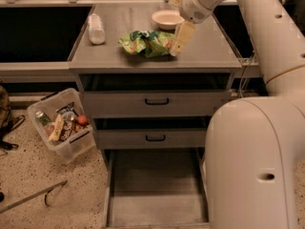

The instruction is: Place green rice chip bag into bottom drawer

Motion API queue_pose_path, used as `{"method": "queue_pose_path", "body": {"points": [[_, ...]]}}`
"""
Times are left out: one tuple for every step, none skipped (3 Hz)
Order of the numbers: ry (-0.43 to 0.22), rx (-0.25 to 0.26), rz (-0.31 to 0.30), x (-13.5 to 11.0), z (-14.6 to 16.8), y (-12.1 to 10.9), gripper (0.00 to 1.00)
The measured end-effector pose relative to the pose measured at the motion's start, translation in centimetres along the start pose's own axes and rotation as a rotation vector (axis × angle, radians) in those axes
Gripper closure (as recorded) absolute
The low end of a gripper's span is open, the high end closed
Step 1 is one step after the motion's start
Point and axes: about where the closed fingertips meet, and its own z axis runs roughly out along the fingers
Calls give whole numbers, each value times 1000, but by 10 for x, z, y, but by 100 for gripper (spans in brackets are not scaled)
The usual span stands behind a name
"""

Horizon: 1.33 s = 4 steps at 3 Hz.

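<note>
The green rice chip bag (145, 43) lies crinkled on the grey cabinet top (209, 49), near its middle. My gripper (180, 41) hangs from the arm at the upper right and points down at the bag's right edge, just touching or just beside it; I cannot tell which. The bottom drawer (155, 190) is pulled out far toward me at floor level, a long flat grey tray with nothing in it.
A white bowl (167, 18) stands behind the bag and a clear bottle (96, 28) lies at the top's left. Two upper drawers (155, 101) stand slightly ajar. A clear bin (62, 125) of snacks sits on the floor at left. My arm's body (248, 161) fills the right side.
</note>
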Motion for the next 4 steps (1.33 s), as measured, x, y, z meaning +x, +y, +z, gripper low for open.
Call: {"method": "queue_pose_path", "body": {"points": [[-35,-42,-32,-8,42,1,0],[-31,-84,-43,-4,81,6,0],[-37,-125,-50,-5,105,14,0],[-37,-126,-50,-5,106,14,19]]}}
